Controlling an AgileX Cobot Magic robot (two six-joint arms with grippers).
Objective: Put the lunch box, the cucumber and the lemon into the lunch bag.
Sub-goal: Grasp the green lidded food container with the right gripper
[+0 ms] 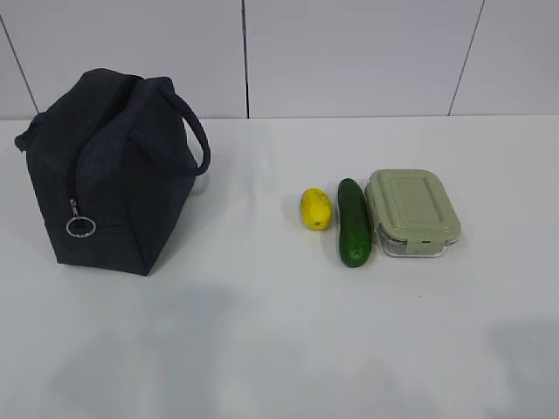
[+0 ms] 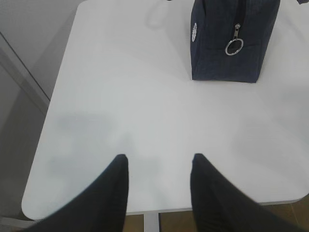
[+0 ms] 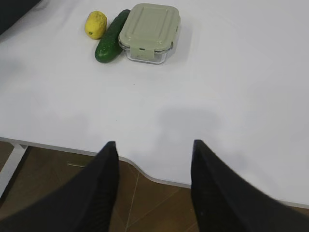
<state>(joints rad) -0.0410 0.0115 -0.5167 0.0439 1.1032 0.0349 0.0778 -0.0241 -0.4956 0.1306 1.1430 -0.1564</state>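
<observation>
The navy lunch bag (image 1: 109,170) stands at the table's left, its zipper shut with a silver ring pull (image 1: 80,227); the left wrist view also shows the bag (image 2: 231,41). To the right lie the yellow lemon (image 1: 315,209), the dark green cucumber (image 1: 354,222) and the lunch box (image 1: 412,212) with its sage-green lid, side by side. In the right wrist view the lemon (image 3: 95,24), cucumber (image 3: 112,42) and lunch box (image 3: 149,32) lie far ahead. My left gripper (image 2: 160,157) is open and empty over the near table edge. My right gripper (image 3: 154,143) is open, empty, at the front edge.
The white table (image 1: 262,332) has a rounded front edge (image 3: 145,174) with brown floor below. A white panelled wall stands behind. Neither arm shows in the exterior view.
</observation>
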